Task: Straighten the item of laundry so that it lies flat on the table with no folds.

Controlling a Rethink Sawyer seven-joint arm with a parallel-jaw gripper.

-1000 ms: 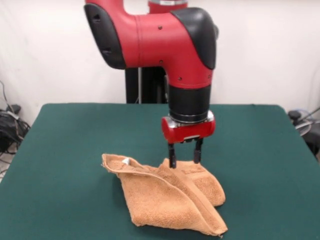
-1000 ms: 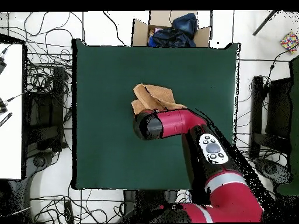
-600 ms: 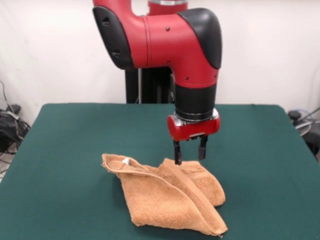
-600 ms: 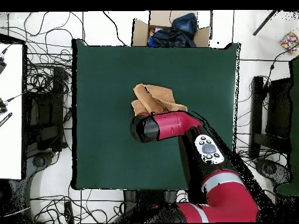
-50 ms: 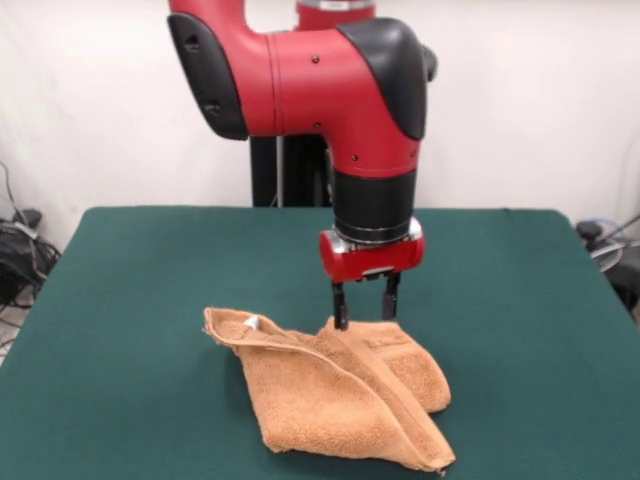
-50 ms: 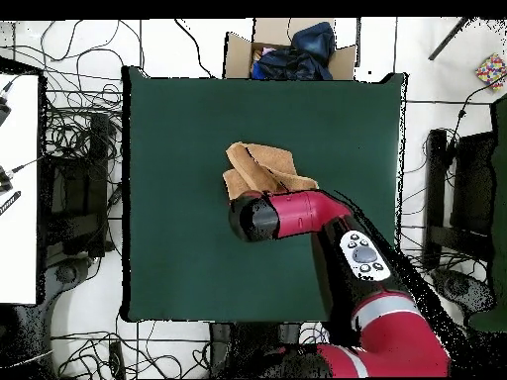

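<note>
- An orange-tan towel [image 5: 335,390] is lying crumpled on the dark green table [image 5: 130,290], near the middle of the tabletop and toward the camera side in the front view.
- The towel is folded over itself, with a raised ridge running diagonally from its upper left corner down to its lower right corner.
- A small white label [image 5: 251,323] is showing near the towel's upper left corner.
- In the overhead view, the towel [image 6: 259,166] is sitting near the table's [image 6: 168,119] centre, partly hidden under the arm.
- The gripper [image 5: 366,309] is hanging straight down over the towel's far edge, with its two dark fingers [image 5: 340,306] parted and nothing between them.
- The fingertips are sitting at or just above the cloth; contact cannot be told.
- The red and black arm [image 5: 320,85] is reaching over the table from above the towel.
- Beyond the table's far side in the overhead view, a cardboard box [image 6: 287,51] holding dark cloth is standing on the floor among tangled cables [image 6: 74,148].
</note>
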